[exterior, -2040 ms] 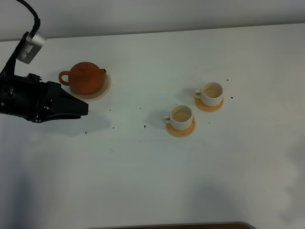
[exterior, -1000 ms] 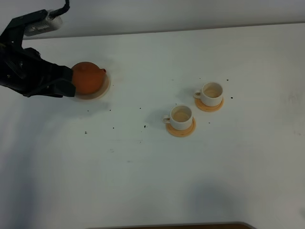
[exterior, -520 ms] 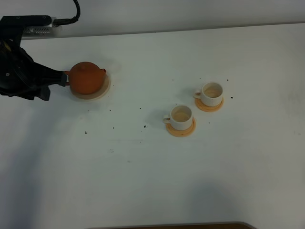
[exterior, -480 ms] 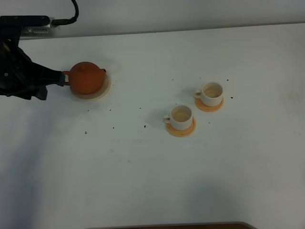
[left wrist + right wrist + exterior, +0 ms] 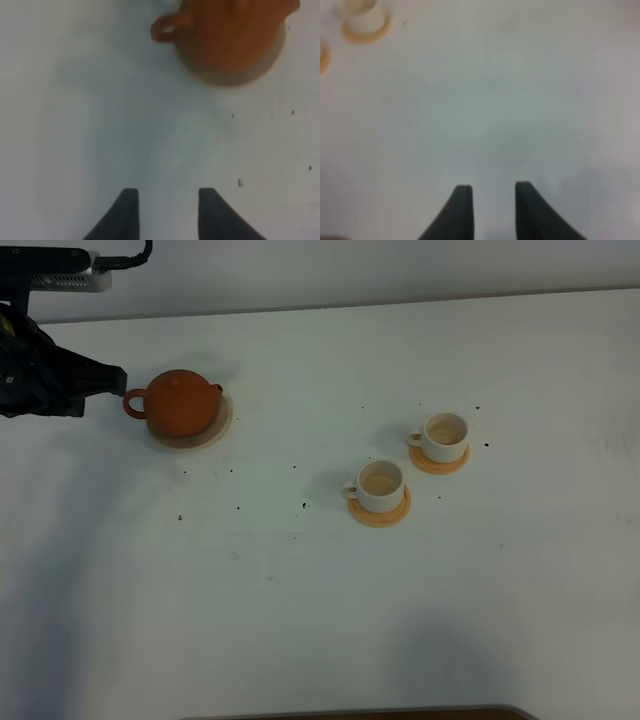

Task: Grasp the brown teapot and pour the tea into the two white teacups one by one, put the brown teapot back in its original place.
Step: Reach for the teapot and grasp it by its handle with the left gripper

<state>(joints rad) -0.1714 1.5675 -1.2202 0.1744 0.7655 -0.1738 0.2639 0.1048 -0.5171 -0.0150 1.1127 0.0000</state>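
Big white bench (image 5: 320,620). Left gripper (image 5: 110,377) hangs just beside the teapot (image 5: 182,403) handle, jaws spread, gripping nothing. Right gripper (image 5: 492,199) is spread and empty too. Teapot sits on its saucer (image 5: 205,439) near the far left corner. Near cup (image 5: 381,483) and far cup (image 5: 445,435) sit right of middle.
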